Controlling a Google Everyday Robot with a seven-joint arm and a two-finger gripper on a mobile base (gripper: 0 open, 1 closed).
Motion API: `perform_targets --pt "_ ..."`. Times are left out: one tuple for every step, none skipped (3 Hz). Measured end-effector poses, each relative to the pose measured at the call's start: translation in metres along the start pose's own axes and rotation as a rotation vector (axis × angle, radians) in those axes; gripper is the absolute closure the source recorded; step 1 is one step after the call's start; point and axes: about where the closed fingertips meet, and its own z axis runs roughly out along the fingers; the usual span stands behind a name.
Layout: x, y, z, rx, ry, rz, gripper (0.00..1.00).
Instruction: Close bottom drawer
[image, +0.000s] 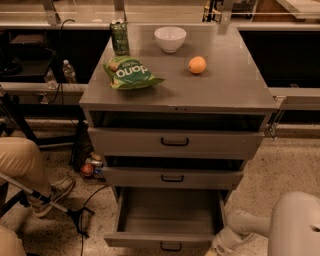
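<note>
The bottom drawer of the grey metal cabinet is pulled far out, and its plain box interior is empty. Its narrow front panel with a small black bar handle sits at the lower edge of the view. My white arm comes in from the bottom right. My gripper is low at the frame's bottom edge, right beside the drawer's front right corner, and is mostly cut off there.
The middle drawer and top drawer stand slightly out. On the cabinet top are a green chip bag, a green can, a white bowl and an orange. A person's leg, cables and bottles are on the left.
</note>
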Motion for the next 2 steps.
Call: perform_targets --pt "-0.0006 0.0000 0.0003 0.001 -0.002 -0.001 1.00" --pt "-0.0052 -0.0018 0.0000 0.013 -0.019 -0.014 1.00"
